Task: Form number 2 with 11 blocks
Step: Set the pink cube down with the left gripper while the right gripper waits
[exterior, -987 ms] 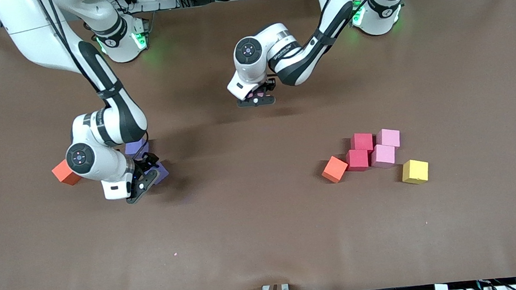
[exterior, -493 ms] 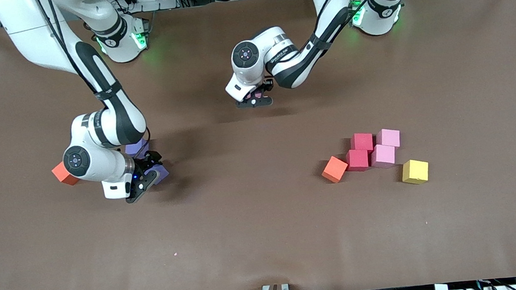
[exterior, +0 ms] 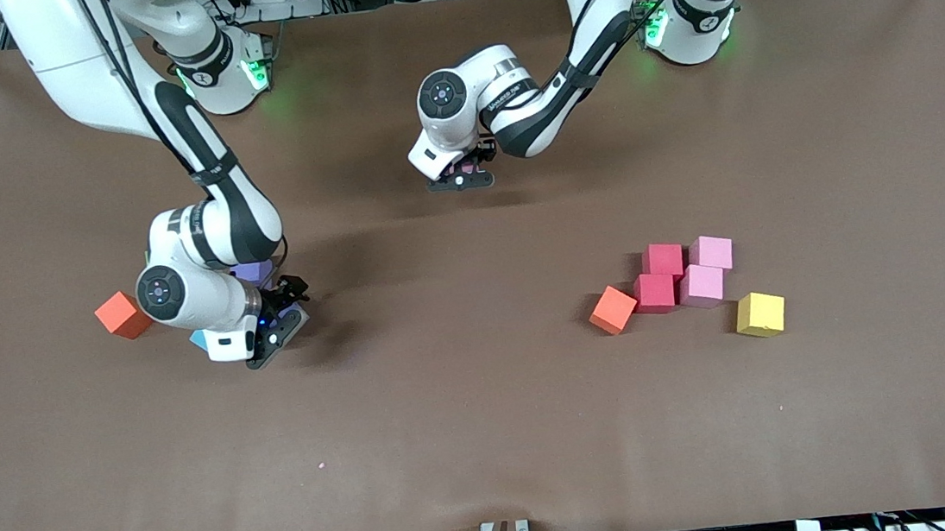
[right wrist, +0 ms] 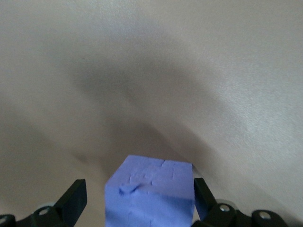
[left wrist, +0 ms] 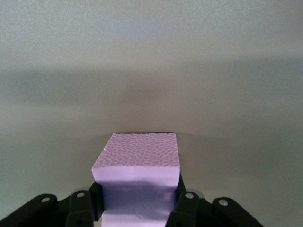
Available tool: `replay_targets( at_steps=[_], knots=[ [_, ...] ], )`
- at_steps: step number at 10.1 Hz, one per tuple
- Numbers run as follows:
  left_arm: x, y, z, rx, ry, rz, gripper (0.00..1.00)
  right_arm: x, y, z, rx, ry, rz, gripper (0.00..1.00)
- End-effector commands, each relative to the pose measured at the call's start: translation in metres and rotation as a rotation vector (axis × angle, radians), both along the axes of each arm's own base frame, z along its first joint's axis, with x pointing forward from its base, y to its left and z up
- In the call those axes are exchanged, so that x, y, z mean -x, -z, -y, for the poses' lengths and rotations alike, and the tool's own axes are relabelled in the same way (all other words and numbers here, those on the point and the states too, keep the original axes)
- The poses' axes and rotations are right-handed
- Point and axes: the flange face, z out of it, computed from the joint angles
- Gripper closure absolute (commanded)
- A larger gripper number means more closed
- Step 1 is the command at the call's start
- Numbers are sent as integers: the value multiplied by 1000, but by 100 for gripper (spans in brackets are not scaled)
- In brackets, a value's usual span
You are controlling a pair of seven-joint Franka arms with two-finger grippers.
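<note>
You are looking down on a brown table (exterior: 489,437) with two white arms reaching over it from their bases.

Your left gripper (exterior: 459,178) hangs over the middle of the table, toward the bases. Its fingers (left wrist: 185,208) are clamped on a pink block (left wrist: 139,182), which fills the gap between them in the left wrist view. No other block lies under it.

Your right gripper (exterior: 275,332) is low over the right arm's end of the table. Its fingers (right wrist: 73,201) stand wide, with a purple block (right wrist: 151,194) between them; a gap shows on at least one side, so it is not squeezed. A second purple block (exterior: 255,272) shows just past the wrist, nearer the bases. A light blue block (exterior: 199,339) peeks out beside the wrist. An orange block (exterior: 123,316) sits alone, closer to that end of the table.

Toward the left arm's end, a cluster rests on the table: two red blocks (exterior: 663,260) touching, two pink blocks (exterior: 711,252) touching beside them, a tilted orange block (exterior: 613,309) against the nearer red one, and a yellow block (exterior: 761,313) just apart, nearest the camera.

No blocks are yet arranged as the number 2. There are no containers on the table.
</note>
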Motion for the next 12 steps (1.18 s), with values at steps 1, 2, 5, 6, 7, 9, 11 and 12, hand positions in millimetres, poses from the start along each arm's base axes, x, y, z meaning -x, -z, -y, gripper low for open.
replay_targets(
  at_steps=[1, 2, 5, 6, 7, 9, 11, 12],
  knots=[
    [-2, 4, 2, -17, 5, 22, 76, 2, 8, 2, 0, -11, 10, 0],
    [-3, 5, 3, -18, 8, 27, 1, 1, 8, 4, 2, -21, 12, 0],
    [-15, -17, 1, -5, -8, 56, 0, 3, 12, 8, 3, -16, -2, 0],
    [-20, -29, -2, -5, -19, 65, 0, 3, 13, 8, 3, -15, 1, 0],
    [-30, -43, -8, -10, -34, 76, 0, 2, 12, 8, 3, -15, 3, 9],
    [-72, -80, -36, -5, -110, 112, 0, 1, 4, 7, -1, -15, 5, 39],
    [-122, -109, -67, 23, -201, 154, 0, -1, -10, 8, -5, -20, 19, 74],
    [-147, -118, -81, 37, -253, 166, 0, -1, -22, 6, -9, -26, 17, 75]
  ],
)
